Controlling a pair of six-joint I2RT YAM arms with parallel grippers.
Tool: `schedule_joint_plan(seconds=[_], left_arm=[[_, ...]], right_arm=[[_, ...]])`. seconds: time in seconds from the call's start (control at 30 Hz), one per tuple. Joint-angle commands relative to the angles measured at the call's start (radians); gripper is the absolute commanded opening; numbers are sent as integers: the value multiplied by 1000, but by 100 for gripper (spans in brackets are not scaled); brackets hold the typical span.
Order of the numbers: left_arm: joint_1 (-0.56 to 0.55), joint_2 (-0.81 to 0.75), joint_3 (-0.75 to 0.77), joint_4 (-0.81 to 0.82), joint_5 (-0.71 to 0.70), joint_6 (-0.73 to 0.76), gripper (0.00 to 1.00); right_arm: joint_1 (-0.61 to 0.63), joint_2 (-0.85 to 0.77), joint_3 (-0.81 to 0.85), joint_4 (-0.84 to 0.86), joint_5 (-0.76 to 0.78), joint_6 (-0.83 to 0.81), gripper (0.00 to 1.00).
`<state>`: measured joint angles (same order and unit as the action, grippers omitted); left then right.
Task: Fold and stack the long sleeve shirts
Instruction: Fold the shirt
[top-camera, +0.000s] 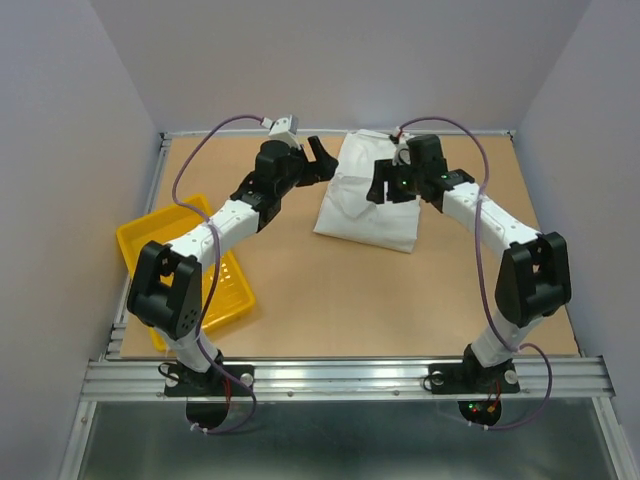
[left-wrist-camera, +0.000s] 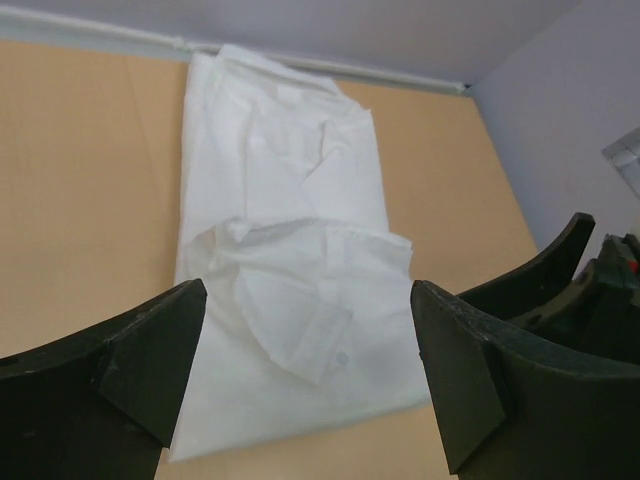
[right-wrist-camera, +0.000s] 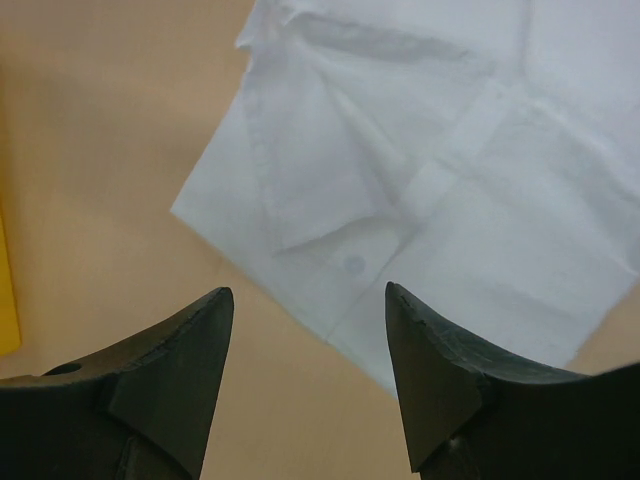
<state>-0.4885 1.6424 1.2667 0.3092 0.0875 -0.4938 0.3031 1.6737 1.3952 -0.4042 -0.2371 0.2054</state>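
Both arms reach toward the far middle of the table (top-camera: 330, 300). The left gripper (top-camera: 322, 156) hangs just left of the folded white shirt (top-camera: 360, 212), jaws wide and empty. The right gripper (top-camera: 384, 187) hovers over the shirt's right part, jaws apart, holding nothing.

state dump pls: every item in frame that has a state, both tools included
white shirts: folded, one pile lying flat on the table, not held; count unclear
yellow tray: upright on the table, visible part empty
left tool: open, holding nothing, beside the pile
right tool: open, holding nothing, over the pile
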Motion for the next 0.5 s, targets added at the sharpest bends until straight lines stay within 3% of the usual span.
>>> schedule_joint_plan(seconds=[0.0, 0.27, 0.47], left_arm=[[5, -7, -108, 5, -46, -28, 93], [5, -59, -242, 2, -137, -60, 88], [5, -116, -279, -44, -213, -60, 88]], right_arm=[[96, 35, -79, 154, -129, -67, 67], [166, 139, -67, 280, -260, -41, 65], [191, 247, -9, 304, -228, -44, 66]])
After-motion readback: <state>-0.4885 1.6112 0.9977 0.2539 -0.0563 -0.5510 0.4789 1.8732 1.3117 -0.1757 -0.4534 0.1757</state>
